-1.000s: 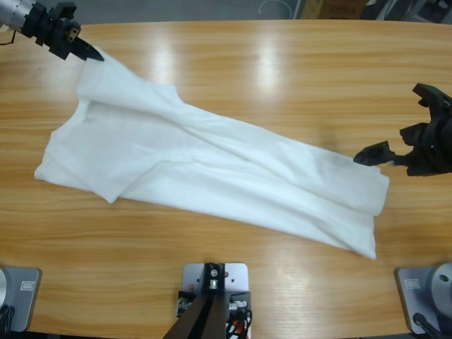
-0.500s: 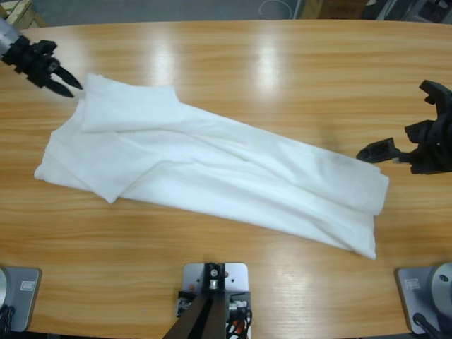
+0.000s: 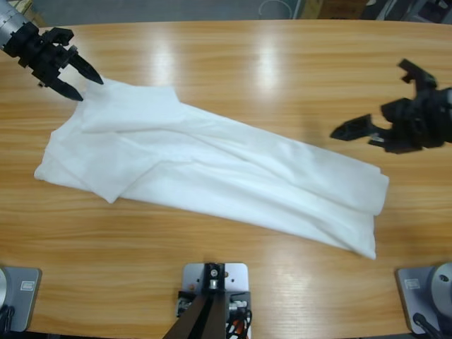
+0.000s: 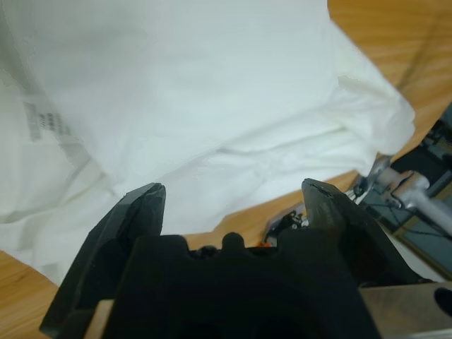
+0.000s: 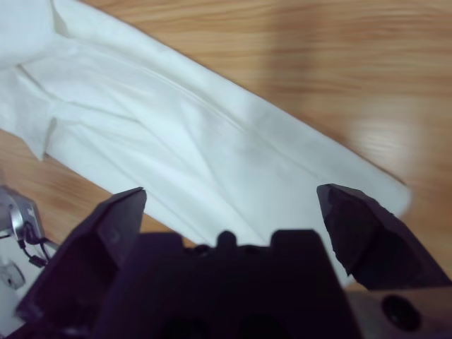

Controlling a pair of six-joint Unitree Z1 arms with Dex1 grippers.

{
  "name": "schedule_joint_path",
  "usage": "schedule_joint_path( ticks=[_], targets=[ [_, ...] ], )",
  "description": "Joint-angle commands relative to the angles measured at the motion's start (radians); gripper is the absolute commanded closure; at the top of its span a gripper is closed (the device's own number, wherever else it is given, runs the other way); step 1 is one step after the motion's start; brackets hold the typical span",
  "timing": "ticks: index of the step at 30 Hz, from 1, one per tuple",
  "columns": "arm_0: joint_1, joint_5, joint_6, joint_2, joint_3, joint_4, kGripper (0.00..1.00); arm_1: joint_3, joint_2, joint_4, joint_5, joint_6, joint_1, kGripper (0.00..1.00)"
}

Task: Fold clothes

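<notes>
The left gripper (image 3: 83,80) hangs with its jaws spread and nothing between them, just off the upper-left corner of the T-shirt (image 3: 212,169); in its own wrist view the left gripper (image 4: 233,194) looks down on bunched white cloth with a faint grey print showing through. The right gripper (image 3: 371,106) also stands wide open and empty, above bare wood just beyond the shirt's far right end; from its wrist the right gripper (image 5: 229,201) looks along the length of the shirt.

The T-shirt lies slantwise across the middle of the table (image 3: 282,63), already doubled into a long band, wider and layered at the left, narrow at the right, with soft ridges along it.

It looks light, limp and thin; it should drape and sag from wherever it is pinched, drag readily on the smooth wood, and cannot break; layers may slip apart if only the top one is caught. Best hold, I judge: both thicknesses at a corner or along an end hem, one gripper at each end, so the fold carries over evenly.
</notes>
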Motion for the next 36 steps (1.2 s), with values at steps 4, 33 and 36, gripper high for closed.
schedule_joint_path(
  ticks=[4,33,36],
  targets=[
    [-0.057,-0.016,0.041,-0.045,0.078,0.028,0.243,-0.161,0.29,0.004,0.013,-0.152,0.11,0.018],
    [-0.093,0.014,0.047,-0.037,0.082,0.072,0.243,-0.385,0.513,0.23,-0.152,-0.248,0.272,0.018],
    [-0.093,0.016,0.047,-0.038,0.084,0.073,0.243,-0.387,0.526,0.232,-0.145,-0.246,0.278,0.156]
  ],
)
